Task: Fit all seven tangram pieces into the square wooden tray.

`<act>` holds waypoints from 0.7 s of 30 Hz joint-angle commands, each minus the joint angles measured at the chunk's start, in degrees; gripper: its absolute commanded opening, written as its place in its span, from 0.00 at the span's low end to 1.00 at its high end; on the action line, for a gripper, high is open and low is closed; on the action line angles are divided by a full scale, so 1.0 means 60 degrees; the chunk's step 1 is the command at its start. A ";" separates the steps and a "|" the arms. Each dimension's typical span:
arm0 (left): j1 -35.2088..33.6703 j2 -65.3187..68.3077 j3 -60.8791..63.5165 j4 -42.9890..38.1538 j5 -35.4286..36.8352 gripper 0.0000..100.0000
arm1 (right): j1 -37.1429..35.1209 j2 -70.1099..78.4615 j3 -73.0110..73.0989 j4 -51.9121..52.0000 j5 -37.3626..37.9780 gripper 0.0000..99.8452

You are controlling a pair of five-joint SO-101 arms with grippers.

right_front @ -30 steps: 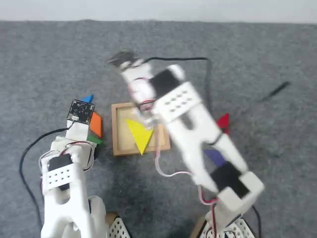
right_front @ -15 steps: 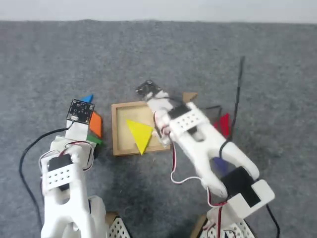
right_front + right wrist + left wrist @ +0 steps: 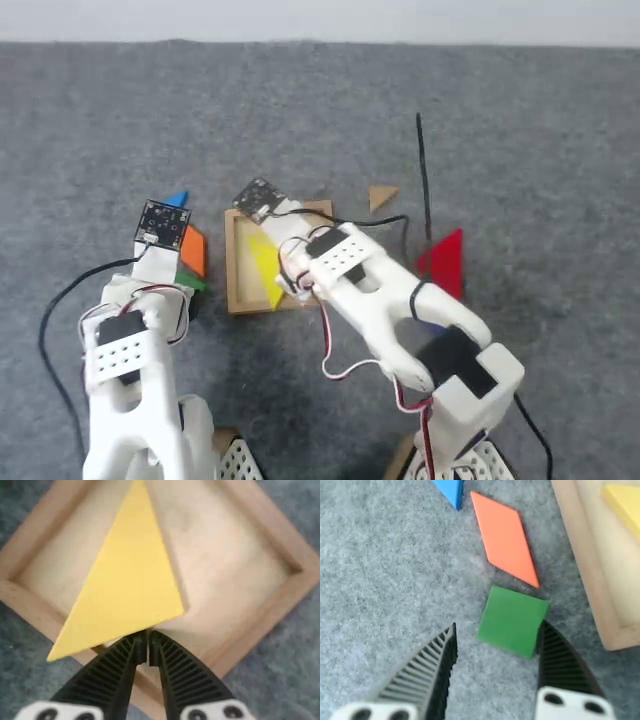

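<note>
The square wooden tray (image 3: 235,262) lies mid-table and holds a yellow triangle (image 3: 266,268). In the right wrist view the yellow triangle (image 3: 125,580) lies tilted, one corner riding over the tray rim (image 3: 30,597). My right gripper (image 3: 146,639) is shut, its tips against the triangle's near edge. Left of the tray my left gripper (image 3: 497,629) hangs open astride a green square (image 3: 512,621). Just beyond it lie an orange parallelogram (image 3: 505,537) and a blue triangle (image 3: 449,487).
Right of the tray lie a red triangle (image 3: 443,262), a small tan triangle (image 3: 381,197) and a purple piece (image 3: 430,322) partly under the right arm (image 3: 345,265). A black cable (image 3: 423,170) runs across the grey carpet behind.
The right arm swung from the far side of the tray down and left over it. The yellow triangle shifted toward the tray's left side. The left arm stayed still.
</note>
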State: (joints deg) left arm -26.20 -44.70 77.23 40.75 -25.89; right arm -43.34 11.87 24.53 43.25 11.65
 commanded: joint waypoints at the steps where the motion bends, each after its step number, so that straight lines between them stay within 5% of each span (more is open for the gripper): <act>1: -0.0015 -0.0264 -0.0095 -0.0190 0.0073 0.25 | -0.0491 -0.0344 -0.0381 -0.0139 0.0073 0.01; 11: -0.0015 -0.0264 -0.0095 -0.0190 0.0073 0.25 | -0.1209 -0.0491 -0.0117 -0.1150 0.0088 0.01; 21: -0.0015 -0.0264 -0.0095 -0.0205 0.0073 0.25 | -0.0696 -0.1766 -0.0117 -0.0330 0.0103 0.01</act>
State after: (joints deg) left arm -26.20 -44.70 77.23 40.75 -25.89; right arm -49.76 8.97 24.62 38.86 11.74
